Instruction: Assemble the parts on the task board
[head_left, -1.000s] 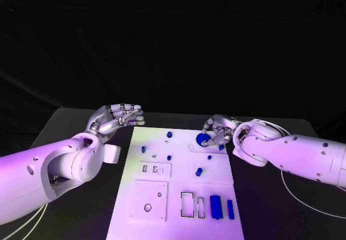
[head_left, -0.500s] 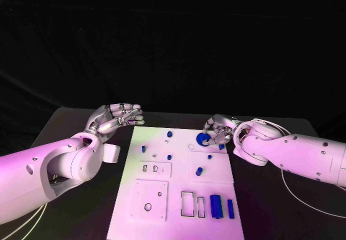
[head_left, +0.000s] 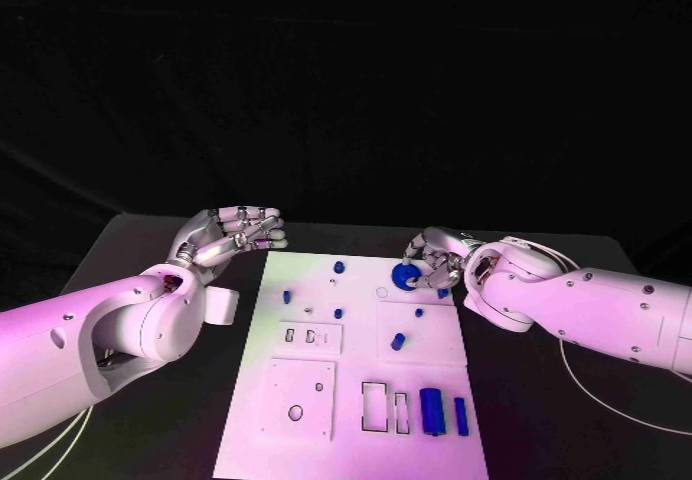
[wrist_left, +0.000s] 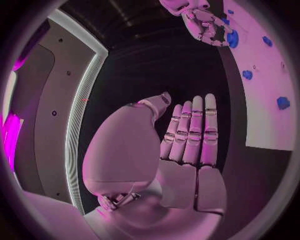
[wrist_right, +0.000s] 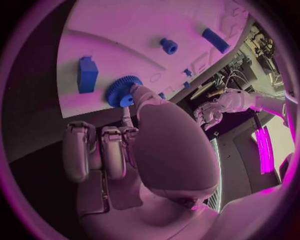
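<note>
The white task board (head_left: 310, 385) lies lengthwise in the middle of the black table. At its far right corner my right hand (head_left: 440, 262) pinches a blue gear (head_left: 407, 276) between thumb and a finger, just over the board. The right wrist view shows the gear (wrist_right: 120, 91) at the tips of that hand (wrist_right: 119, 145), close to a blue block (wrist_right: 87, 74). My left hand (head_left: 238, 233) hovers beside the board's far left corner and holds nothing. In the left wrist view its fingers (wrist_left: 187, 140) stand straight, side by side.
Small blue pegs (head_left: 339, 267) (head_left: 287, 297) (head_left: 398, 343) stand on the board's far half. Two long blue blocks (head_left: 431, 412) (head_left: 462, 417) lie at its near right beside rectangular cut-outs (head_left: 375, 405). A white cable (head_left: 577, 380) loops on the table at the right.
</note>
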